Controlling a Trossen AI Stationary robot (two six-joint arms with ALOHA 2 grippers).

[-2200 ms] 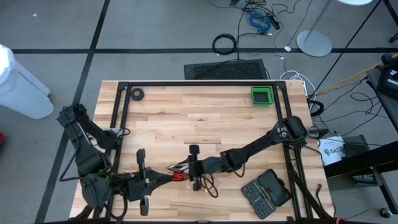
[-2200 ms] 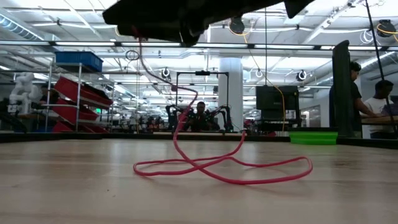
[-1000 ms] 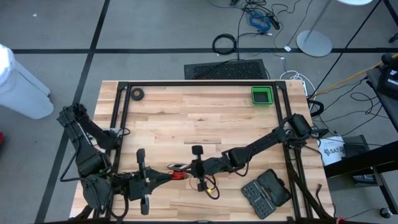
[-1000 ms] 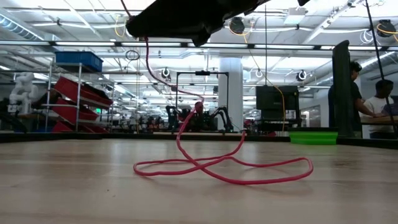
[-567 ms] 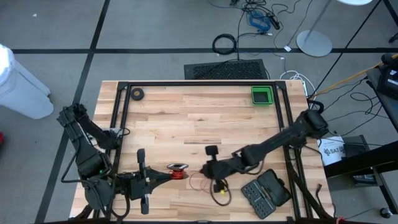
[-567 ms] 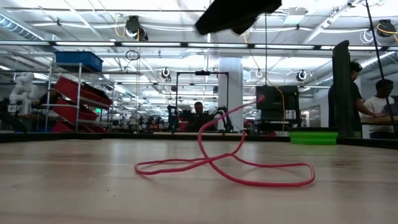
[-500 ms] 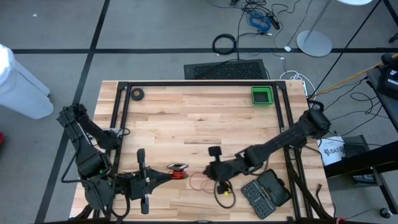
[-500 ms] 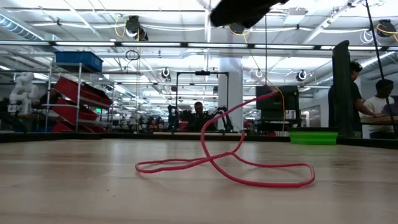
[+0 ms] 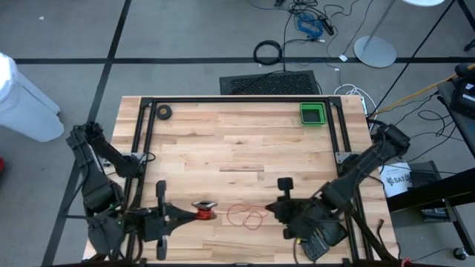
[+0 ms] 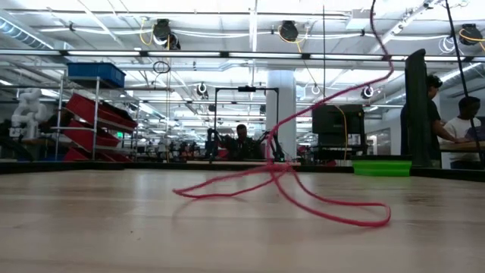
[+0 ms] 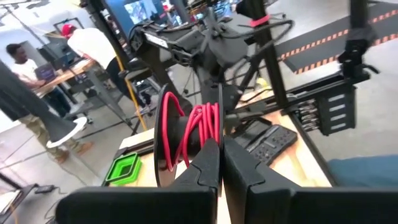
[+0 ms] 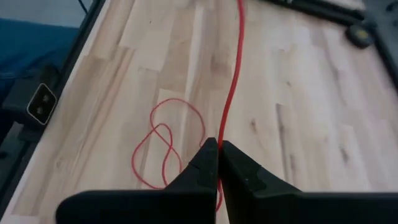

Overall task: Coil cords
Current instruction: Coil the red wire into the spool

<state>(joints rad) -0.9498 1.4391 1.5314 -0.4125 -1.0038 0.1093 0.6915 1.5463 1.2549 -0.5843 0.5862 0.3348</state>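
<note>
The thin red cord (image 9: 245, 215) lies in loose loops on the wooden table near its front edge. One strand (image 10: 333, 95) climbs off the table toward my right gripper (image 9: 272, 211), which is shut on it and stands to the right of the loops. The other end is wound on the small black reel (image 9: 202, 210), which my left gripper (image 9: 190, 213) holds shut at the front left. In the left wrist view the reel (image 11: 186, 130) stands on edge with red windings beside its black disc. My left gripper pinches the reel at the edge nearest the fingers (image 11: 208, 146); the fingertips cover the exact spot. The fingers lie level and point toward the table's right. The reel stands on edge in the hold. My right gripper pinches a single strand of the cord (image 12: 219, 140) between its two fingertips. The fingers point toward the table's left, along the strand. From the fingers the cord (image 12: 235, 68) runs on nearly straight, and the loops (image 12: 165, 146) lie slack on the table.
A green bin (image 9: 312, 113) stands at the far right and a small black ring-shaped roll (image 9: 163, 112) at the far left. A black bit case (image 9: 324, 239) lies under my right arm. Black frame rails (image 9: 145, 141) border the table. People sit in the room behind.
My right gripper has gone toward the table's right edge and upward with the cord. The strand now rises slanting to the right, and the loops on the table have been drawn out and partly lifted. My left gripper with the reel has shifted a little toward the left.
</note>
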